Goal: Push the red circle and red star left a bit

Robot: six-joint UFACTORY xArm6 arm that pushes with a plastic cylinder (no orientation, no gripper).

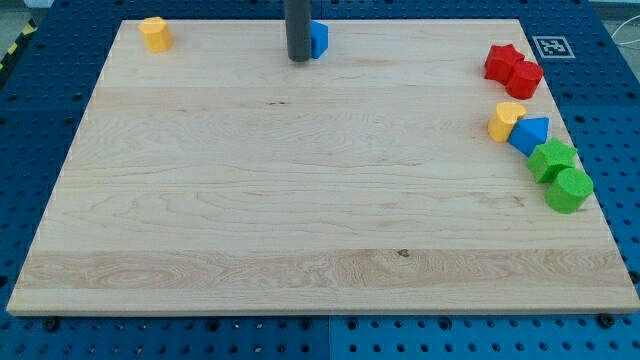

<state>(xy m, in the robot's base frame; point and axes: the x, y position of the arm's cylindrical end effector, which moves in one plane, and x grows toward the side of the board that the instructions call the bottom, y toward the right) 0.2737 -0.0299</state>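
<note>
Nearest the view's bottom, the green round block (569, 189) touches a green star block (551, 158). Up the wooden board (300, 200)'s right edge, the red star block (503, 62) and red round block (525, 79) touch. My tip (299, 58), holding nothing, stands at the board's top centre, against a blue block (318, 39).

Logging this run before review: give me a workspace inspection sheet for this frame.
Surface: wooden board, flat, no marks beyond the grain.
Job's things: red star and red circle touching, at the view's upper right edge.
Clutter: yellow block top left; blue block top centre; yellow block, blue block and two green blocks clustered on the right.
Claw: none fitted; my tip sits against the top blue block's left side, far from the red pair.
Cables: a thin pale one at the top right corner.
Surroundings: blue pegboard, marker tag.
</note>
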